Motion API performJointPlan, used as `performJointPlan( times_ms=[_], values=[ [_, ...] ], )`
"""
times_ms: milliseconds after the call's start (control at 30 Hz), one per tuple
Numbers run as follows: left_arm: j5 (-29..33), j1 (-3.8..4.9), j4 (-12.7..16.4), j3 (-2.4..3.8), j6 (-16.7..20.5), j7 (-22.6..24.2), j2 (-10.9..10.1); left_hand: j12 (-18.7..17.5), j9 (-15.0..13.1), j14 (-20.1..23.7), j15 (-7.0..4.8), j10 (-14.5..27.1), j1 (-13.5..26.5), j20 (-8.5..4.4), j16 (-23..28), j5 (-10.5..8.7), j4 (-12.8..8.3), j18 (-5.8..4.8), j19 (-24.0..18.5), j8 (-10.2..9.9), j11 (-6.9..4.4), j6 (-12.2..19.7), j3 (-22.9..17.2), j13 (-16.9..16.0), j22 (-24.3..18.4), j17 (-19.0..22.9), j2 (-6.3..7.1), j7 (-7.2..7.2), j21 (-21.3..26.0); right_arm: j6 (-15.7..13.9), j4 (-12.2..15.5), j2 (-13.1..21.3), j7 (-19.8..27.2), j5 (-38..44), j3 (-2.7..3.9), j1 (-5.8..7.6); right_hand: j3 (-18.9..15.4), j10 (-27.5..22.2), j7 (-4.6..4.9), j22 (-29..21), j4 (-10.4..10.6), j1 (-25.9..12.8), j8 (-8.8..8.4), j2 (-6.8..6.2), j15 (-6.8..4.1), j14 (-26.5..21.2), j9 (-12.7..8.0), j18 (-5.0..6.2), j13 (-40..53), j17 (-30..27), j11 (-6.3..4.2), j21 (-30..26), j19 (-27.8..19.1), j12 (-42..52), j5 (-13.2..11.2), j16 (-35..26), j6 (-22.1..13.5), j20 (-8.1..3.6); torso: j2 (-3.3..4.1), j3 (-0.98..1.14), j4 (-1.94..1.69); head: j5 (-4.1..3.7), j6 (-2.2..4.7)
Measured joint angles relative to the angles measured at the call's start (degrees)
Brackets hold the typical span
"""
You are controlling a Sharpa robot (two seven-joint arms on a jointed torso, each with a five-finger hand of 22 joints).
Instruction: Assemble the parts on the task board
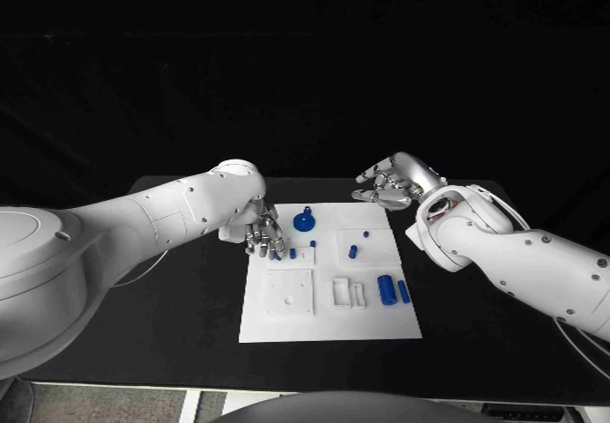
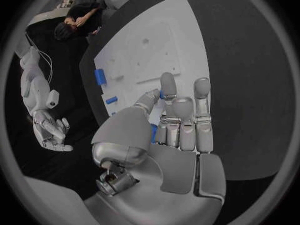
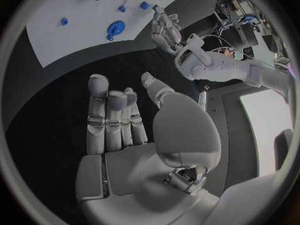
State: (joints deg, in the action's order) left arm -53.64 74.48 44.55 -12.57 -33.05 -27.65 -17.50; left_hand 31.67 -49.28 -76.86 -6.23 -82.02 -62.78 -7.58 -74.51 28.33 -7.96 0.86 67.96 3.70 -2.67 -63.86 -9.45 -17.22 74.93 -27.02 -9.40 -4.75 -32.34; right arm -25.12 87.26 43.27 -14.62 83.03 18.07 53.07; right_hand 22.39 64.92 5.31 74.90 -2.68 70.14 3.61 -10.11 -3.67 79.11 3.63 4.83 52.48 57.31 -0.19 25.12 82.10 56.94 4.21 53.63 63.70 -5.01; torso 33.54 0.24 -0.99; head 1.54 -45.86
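Fingertips of the left hand (image 1: pixel 262 234) sit at the upper left corner of the task board (image 1: pixel 328 319), pinching a small blue part (image 2: pixel 154 132); the right hand (image 1: pixel 394 182) hovers past the board's upper right corner, fingers loosely apart, holding nothing

Robotics lab setting: black table (image 1: pixel 190 335) against black backdrop, white task board (image 1: pixel 327 308) at frame centre, cluttered equipment racks (image 3: pixel 240 15) (cables, hardware) at upper right of right wrist view.
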Motion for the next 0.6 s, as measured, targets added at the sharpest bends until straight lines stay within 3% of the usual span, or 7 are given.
performJointPlan(
  times_ms=[600],
  values=[
    [-1.26,-0.57,-3.65,0.00,-0.06,-0.36,1.82,0.00,-0.46,-0.23,-0.21,-0.30,0.43,0.01,0.00,0.27,-0.90,0.00,0.00,0.12,-0.09,-0.20,-0.88,-0.04,-0.01,-0.20,0.43,0.20,-0.34,0.10,0.06,-0.30,-0.10,0.05,-0.01,0.01,0.00,0.00,0.00,0.00,0.00,0.00,0.00,0.00,0.00,0.00,0.00,0.00,-0.03,0.00,0.00,0.00,0.00,0.00,0.00,0.00,0.00,0.00,0.04,-0.10,-0.07,-0.18,0.12]
  ],
)
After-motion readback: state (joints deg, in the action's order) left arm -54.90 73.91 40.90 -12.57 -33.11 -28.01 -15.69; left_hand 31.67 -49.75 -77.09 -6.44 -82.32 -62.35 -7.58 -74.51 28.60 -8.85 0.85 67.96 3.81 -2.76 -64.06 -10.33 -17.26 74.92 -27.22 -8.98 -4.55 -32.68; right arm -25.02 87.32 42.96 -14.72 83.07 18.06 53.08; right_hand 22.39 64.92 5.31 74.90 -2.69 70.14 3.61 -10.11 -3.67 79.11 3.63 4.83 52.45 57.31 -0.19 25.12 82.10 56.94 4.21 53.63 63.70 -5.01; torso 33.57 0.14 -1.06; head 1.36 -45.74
